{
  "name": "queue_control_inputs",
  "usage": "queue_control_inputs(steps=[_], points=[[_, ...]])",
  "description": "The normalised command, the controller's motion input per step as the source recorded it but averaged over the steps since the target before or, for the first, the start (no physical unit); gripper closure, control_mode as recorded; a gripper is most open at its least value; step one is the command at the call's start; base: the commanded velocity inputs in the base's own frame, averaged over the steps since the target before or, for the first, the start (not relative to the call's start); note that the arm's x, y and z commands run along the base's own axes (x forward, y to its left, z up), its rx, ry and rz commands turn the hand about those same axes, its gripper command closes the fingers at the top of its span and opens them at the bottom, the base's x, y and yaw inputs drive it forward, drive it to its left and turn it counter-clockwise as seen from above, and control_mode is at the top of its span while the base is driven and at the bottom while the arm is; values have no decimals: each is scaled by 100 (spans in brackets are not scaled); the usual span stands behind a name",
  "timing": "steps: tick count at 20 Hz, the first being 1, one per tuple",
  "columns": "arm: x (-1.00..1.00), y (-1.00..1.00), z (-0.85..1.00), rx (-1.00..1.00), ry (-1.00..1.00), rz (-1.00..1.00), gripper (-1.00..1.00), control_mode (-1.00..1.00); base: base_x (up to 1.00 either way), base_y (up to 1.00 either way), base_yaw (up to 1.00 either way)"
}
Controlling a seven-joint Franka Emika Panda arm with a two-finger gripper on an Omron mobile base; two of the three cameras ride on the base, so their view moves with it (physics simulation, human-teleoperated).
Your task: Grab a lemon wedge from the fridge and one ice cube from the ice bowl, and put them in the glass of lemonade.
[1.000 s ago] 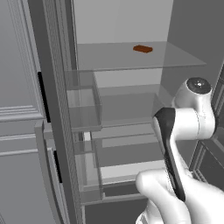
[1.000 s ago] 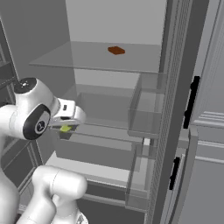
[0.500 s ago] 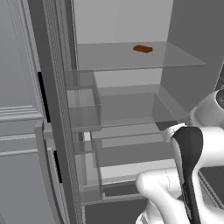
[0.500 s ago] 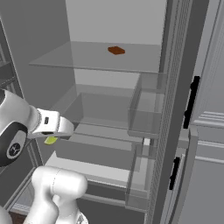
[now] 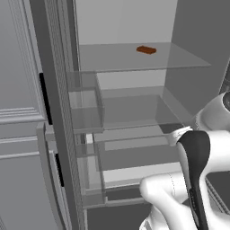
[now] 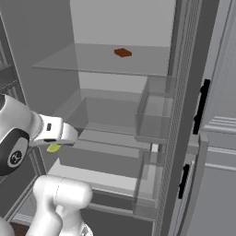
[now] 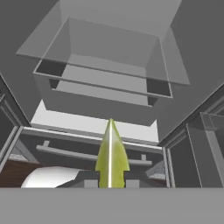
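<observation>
The yellow-green lemon wedge (image 7: 111, 157) stands upright between my two dark fingertips (image 7: 89, 179), and my gripper (image 7: 111, 180) is shut on it. From the right base camera, the lemon wedge (image 6: 54, 148) peeks out under the white hand, at the left, in front of the fridge (image 6: 124, 92). The fridge (image 5: 134, 90) stands open, its clear glass shelves bare at the middle level. In the hand view I look down into the fridge's lower drawer space. The ice bowl, the ice cube and the glass of lemonade are out of view.
A small reddish-brown bar (image 5: 146, 50) lies on the top glass shelf (image 6: 106, 62). Clear door bins (image 6: 154, 113) hang on the open fridge door. Light grey panelled cabinets with black handles (image 6: 201, 106) flank the fridge.
My hand has drawn back out of the fridge with the lemon wedge in it, moving leftward and lower in the right base view. The bar on the top shelf has stayed put.
</observation>
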Motion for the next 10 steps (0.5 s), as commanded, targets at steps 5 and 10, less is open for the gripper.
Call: queue_control_inputs(steps=[5, 10], points=[[0, 0, 0, 0, 0, 0, 100, 100, -100, 0, -2], [0, 0, 0, 0, 0, 0, 100, 100, -100, 0, -9]])
